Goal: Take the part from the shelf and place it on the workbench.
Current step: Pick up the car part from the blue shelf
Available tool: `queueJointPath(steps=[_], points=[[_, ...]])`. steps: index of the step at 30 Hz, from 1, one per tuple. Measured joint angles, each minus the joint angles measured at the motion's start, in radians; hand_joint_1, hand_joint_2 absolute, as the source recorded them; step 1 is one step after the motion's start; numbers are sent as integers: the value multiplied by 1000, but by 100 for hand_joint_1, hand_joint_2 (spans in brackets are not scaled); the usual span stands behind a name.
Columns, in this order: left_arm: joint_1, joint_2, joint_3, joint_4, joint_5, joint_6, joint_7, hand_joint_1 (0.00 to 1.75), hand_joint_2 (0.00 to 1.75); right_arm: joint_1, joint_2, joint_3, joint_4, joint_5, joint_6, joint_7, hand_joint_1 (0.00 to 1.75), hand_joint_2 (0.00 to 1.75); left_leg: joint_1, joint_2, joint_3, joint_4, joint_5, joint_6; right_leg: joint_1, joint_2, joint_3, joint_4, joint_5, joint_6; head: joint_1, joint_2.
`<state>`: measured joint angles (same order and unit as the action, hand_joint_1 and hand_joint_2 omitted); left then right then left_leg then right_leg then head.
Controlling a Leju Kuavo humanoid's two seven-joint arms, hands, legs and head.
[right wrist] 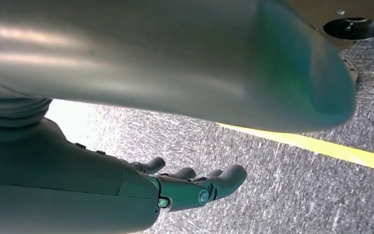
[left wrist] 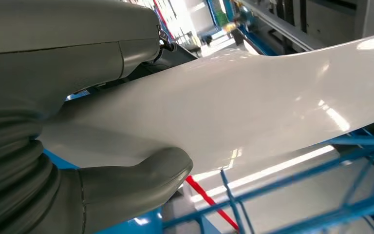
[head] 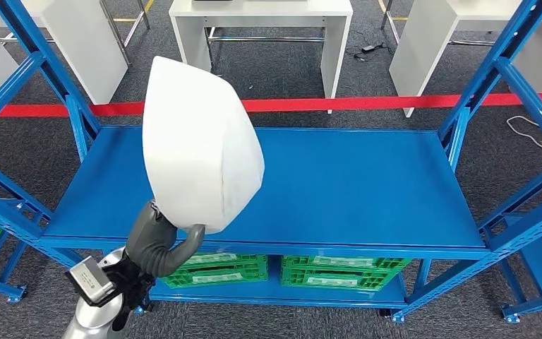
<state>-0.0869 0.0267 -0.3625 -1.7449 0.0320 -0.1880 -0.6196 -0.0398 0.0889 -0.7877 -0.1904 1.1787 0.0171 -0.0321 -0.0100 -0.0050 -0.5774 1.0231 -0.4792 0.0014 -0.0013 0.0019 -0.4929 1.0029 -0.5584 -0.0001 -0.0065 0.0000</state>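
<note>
The left robot hand clamps the white part's lower edge, holding it above the blue shelf.

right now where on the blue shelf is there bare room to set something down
The blue shelf top is bare from the white part in the left hand across to the right uprights. The level below is crowded with green crates.

Bright even light, glare on white part, wrist views blurred
</note>
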Motion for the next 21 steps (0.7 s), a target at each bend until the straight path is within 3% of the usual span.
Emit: queueJointPath(steps=[5, 10, 12, 14, 16, 17, 18, 19, 21], points=[[24, -14, -17, -43, 173, -164, 3, 175, 175, -1, 0, 0, 0, 17, 7, 13, 0, 0, -1, 0, 0, 1, -1, 1, -1, 0, 0, -1, 0, 1, 0, 0], [46, -16, -50, -102, 116, -142, -25, 175, 175, -2, 2, 0, 0, 21, 9, 30, 0, 0, -7, 0, 1, 2, -6, 12, -7, 0, 5, -6, 0, 10, 0, 0], [55, -16, -58, -115, 103, -123, -28, 175, 175, -2, 3, 0, 0, 23, 11, 34, 0, 0, 0, 1, 6, -9, 2, 19, -6, 0, 4, 2, -8, 15, 0, 0], [62, -16, -64, -124, 93, -111, -30, 175, 175, -4, 3, 0, 0, 27, 18, 36, 0, 0, 7, 4, 11, -20, 8, 25, -6, 0, -28, 73, -53, 21, 3, 0], [74, -15, -67, -132, 84, -101, -30, 175, 175, -5, 4, 0, 0, 34, 24, 37, 0, 0, 7, 6, 11, -21, 8, 26, -10, 0, -98, 210, -114, 27, 5, 0], [81, -14, -68, -135, 80, -99, -31, 175, 175, -5, 4, 0, 0, 36, 24, 38, 0, 0, 8, 6, 11, -20, 8, 26, -12, 0, -128, 265, -128, 30, 5, 0], [88, -13, -70, -138, 76, -97, -31, 175, 175, -4, 4, 0, 0, 37, 22, 36, 0, 0, 9, 6, 10, -19, 7, 25, -15, 0, -142, 286, -120, 33, 5, 0], [94, -12, -72, -141, 71, -96, -31, 175, 175, -4, 3, 0, 0, 36, 20, 35, 0, 0, 11, 6, 10, -16, 6, 23, -18, 0, -137, 268, -93, 35, 5, 0], [99, -10, -77, -147, 63, -93, -32, 175, 175, -7, 2, 0, 0, 34, 12, 31, 0, 0, 16, 5, 9, -7, 2, 13, -23, 0, -80, 140, -20, 39, 6, 0]])
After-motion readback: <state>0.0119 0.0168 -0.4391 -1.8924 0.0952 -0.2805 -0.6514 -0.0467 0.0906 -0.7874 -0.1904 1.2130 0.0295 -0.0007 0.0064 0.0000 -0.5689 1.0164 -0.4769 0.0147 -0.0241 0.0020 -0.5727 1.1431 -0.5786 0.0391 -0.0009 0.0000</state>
